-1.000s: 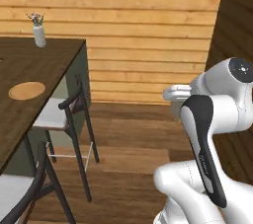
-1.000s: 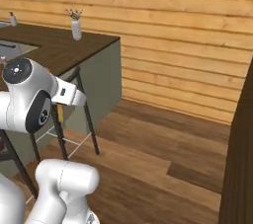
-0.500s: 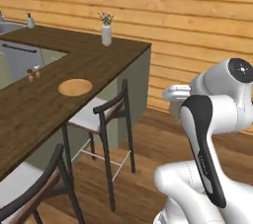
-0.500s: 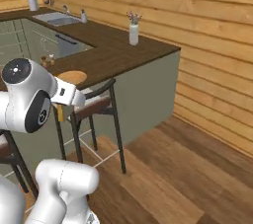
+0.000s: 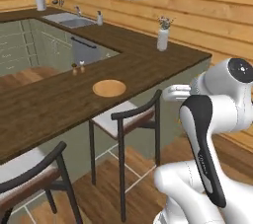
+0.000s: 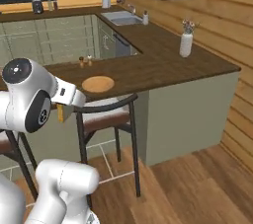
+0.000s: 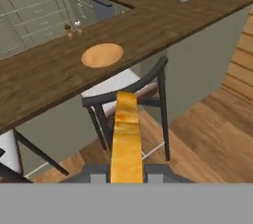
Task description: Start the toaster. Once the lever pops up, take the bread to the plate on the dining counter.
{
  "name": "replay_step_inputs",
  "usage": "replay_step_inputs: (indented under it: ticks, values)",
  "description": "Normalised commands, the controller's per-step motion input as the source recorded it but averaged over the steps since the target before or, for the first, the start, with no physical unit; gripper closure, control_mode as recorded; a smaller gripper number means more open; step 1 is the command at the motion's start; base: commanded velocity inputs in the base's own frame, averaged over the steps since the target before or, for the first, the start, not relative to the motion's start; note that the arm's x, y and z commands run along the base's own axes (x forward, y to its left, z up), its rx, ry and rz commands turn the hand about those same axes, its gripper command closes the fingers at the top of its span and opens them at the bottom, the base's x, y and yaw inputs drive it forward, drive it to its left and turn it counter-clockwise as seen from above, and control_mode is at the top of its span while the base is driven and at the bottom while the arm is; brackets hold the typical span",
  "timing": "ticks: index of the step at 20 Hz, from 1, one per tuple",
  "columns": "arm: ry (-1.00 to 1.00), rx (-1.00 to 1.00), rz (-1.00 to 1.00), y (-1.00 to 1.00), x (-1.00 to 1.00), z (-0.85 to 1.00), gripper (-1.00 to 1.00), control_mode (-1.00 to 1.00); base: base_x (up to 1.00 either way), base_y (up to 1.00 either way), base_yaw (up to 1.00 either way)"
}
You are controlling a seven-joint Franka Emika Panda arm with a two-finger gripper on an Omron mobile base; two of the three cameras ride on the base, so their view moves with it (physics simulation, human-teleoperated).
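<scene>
My gripper is shut on the bread, a tan slice with a golden crust seen edge-on and reaching away from the fingertips. A sliver of the bread also peeks out beside the arm's white hand. The round light-tan plate lies bare on the dark-brown dining counter, ahead of and above the bread. That plate lies near the counter's front edge, above a chair. The toaster stands far back on the rear counter, its lever too small to make out.
Dark chairs with pale seats stand tucked under the counter between me and the plate. On the counter are a white vase and two small shakers. A sink lies far back. The wood-plank wall stands on the right.
The whole scene has shifted as the base moved. The counter, plate and chairs now sit more central. The gripper stays shut on the bread.
</scene>
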Motion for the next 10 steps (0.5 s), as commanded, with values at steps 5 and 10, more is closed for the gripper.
replay_step_inputs:
  ticks: [5,10]
  values:
    - [0.0,0.0,0.0,0.0,0.0,0.0,1.0,1.0,0.25,-0.57,0.64]
    - [0.0,0.0,0.0,0.0,0.0,0.0,1.0,1.0,0.27,-0.65,0.6]
